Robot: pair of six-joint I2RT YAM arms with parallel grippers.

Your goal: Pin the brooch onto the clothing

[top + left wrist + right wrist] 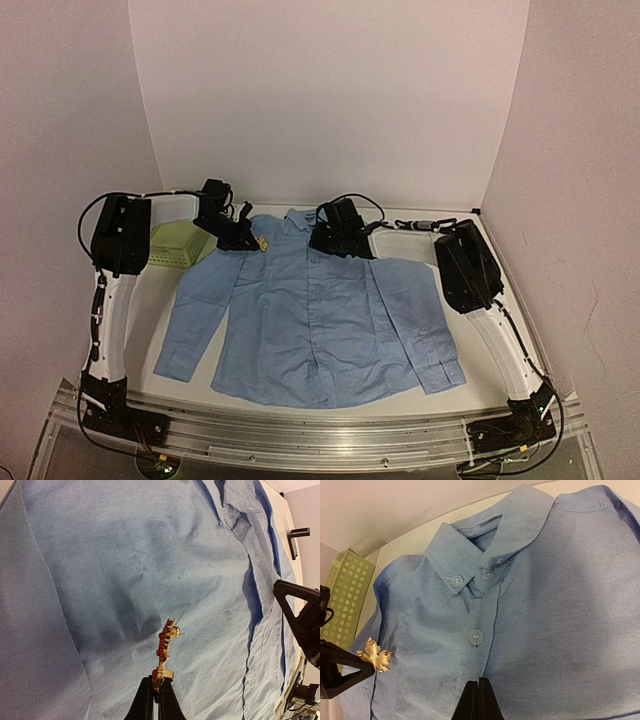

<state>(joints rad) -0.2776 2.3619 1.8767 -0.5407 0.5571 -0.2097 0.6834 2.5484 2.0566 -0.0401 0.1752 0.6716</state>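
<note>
Left gripper (pixel 157 685) is pinched tight on one end of the brooch (pixel 164 647), holding it just over the shirt (pixel 100 555), left of the buttons and near the collar. Right gripper (pixel 478 684) is closed with nothing in it. Pinning isn't done yet, by my reckoning. The brooch's long axis runs straight out from the fingertips, needle pointing away from them.

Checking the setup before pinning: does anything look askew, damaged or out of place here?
Nothing stands out. The shirt lies flat, only lightly creased. The left hand holds the brooch over its upper chest, needle sticking out.
</note>
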